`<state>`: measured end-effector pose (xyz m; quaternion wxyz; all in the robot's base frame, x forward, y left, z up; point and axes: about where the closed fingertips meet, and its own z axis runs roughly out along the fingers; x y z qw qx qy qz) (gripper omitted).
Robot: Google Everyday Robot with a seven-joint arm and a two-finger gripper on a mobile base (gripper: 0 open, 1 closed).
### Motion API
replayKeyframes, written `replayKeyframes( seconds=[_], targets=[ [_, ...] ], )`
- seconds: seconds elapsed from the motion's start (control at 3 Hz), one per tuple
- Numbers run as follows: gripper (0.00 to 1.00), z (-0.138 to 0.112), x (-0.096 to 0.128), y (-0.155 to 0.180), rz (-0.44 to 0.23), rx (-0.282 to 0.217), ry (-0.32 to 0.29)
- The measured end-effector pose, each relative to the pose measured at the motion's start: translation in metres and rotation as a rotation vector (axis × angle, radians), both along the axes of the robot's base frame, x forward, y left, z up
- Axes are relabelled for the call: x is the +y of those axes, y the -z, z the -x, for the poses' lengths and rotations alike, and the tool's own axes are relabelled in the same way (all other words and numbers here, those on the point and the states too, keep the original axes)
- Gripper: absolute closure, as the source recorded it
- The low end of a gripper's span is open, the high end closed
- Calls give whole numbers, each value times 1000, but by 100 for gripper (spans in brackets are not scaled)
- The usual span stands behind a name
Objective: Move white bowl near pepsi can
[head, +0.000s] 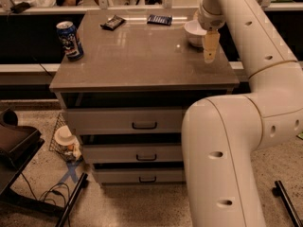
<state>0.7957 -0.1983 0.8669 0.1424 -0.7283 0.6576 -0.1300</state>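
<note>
The white bowl [193,32] sits at the back right of the grey table top [142,60]. The pepsi can [69,40], blue with a silver rim, stands upright at the table's left edge, far from the bowl. My gripper [209,47] hangs from the arm just right of and in front of the bowl, close to its rim and low over the table. I cannot tell whether it touches the bowl.
Two flat dark snack packets [112,21] [159,19] lie at the back of the table. Below the top are three drawers [142,125]. A wire basket with a white cup-like item [63,137] stands on the floor at the left. My arm's large white body [227,150] fills the lower right.
</note>
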Motion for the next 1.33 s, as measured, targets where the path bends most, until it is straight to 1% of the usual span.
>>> replayKeyframes(
  seconds=[0.33, 0.67, 1.33],
  targets=[
    [2, 7, -2, 20, -55, 56, 10],
    [23, 9, -5, 28, -81, 73, 27],
    [69, -6, 0, 32, -91, 31, 24]
  ],
)
